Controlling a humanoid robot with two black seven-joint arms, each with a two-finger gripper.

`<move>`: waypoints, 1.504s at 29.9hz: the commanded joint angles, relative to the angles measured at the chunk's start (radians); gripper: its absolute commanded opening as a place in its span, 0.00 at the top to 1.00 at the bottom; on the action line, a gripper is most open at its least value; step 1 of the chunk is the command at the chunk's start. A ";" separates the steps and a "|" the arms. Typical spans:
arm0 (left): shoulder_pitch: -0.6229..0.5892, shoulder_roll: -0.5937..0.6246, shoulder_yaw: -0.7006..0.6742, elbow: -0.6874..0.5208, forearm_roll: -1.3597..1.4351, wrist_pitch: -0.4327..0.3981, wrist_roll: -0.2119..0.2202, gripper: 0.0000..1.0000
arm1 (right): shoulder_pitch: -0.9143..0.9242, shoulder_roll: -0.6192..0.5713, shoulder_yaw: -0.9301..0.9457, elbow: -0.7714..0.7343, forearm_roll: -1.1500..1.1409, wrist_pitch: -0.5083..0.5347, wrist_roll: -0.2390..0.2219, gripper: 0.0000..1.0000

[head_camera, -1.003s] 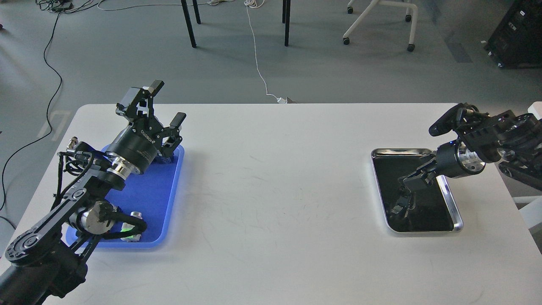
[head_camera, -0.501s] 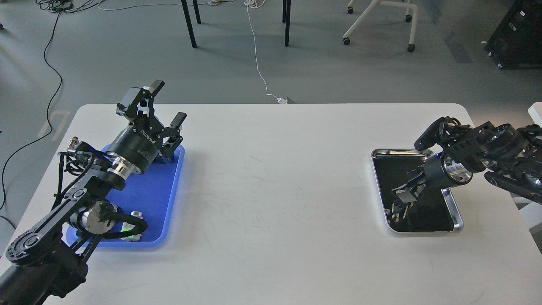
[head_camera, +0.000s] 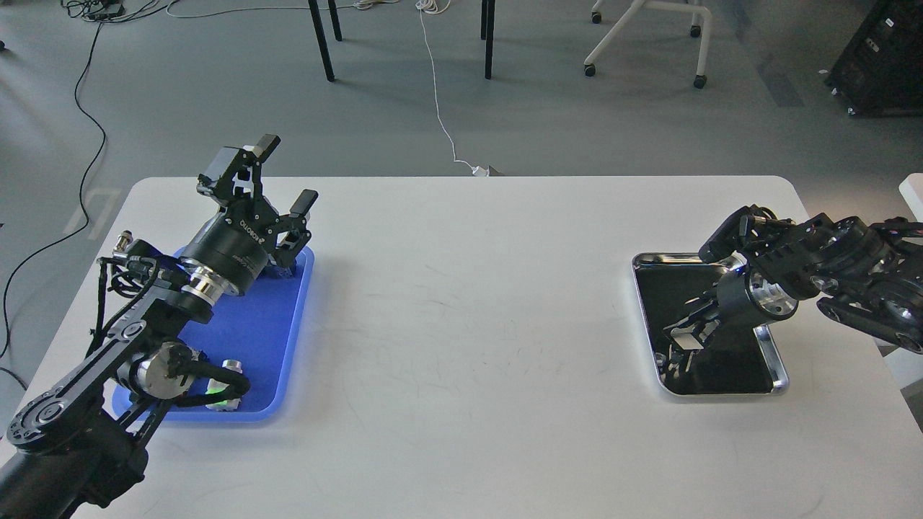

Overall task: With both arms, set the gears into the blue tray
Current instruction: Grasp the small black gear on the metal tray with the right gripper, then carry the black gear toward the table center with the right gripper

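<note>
The blue tray (head_camera: pixel 254 326) lies at the table's left side. My left gripper (head_camera: pixel 287 174) hangs over the tray's far end, raised off it, open, with nothing between its two spread fingers. On the right, my right gripper (head_camera: pixel 683 339) reaches down into the silver-rimmed metal tray (head_camera: pixel 777 364). Its black fingers merge with the tray's black inside, so I cannot tell how they stand or whether they hold anything. I cannot make out the gears anywhere; they may be hidden in the dark metal tray or behind my left arm.
A small silver part with a green glow (head_camera: pixel 223 393) sits at the blue tray's near edge, beside my left elbow. Beyond the far table edge, chair legs (head_camera: pixel 322 43) and a white cable (head_camera: pixel 441 108) stand on the floor.
My right arm has swung left and lower, carrying its gripper deeper over the metal tray's left half. The left arm has stayed put.
</note>
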 commanded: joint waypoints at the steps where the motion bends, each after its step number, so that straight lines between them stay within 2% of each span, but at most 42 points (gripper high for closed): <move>1: 0.002 0.005 0.000 -0.007 -0.002 0.002 0.001 0.02 | -0.001 0.001 0.001 -0.011 0.001 0.000 0.000 0.40; 12: 0.005 0.008 0.000 -0.016 -0.002 0.002 0.000 0.02 | -0.016 0.004 0.004 -0.025 0.007 -0.002 0.000 0.47; 22: 0.005 0.009 0.000 -0.021 0.000 0.002 0.001 0.02 | -0.018 0.009 0.002 -0.025 0.009 0.002 0.000 0.76; 26: 0.005 0.009 0.000 -0.021 0.000 0.003 0.001 0.02 | -0.014 0.009 0.002 -0.023 0.009 0.005 0.000 0.82; 32: 0.005 0.008 0.000 -0.021 0.000 0.002 0.001 0.02 | 0.012 0.003 0.005 -0.010 0.012 0.005 0.000 0.84; 40: 0.003 0.009 -0.002 -0.024 0.000 0.002 0.001 0.02 | 0.202 -0.022 0.010 0.118 0.119 0.021 0.000 0.84; 45: 0.002 0.025 -0.003 -0.028 -0.002 0.002 0.001 0.02 | 0.303 0.042 0.008 0.190 0.221 0.090 0.000 0.84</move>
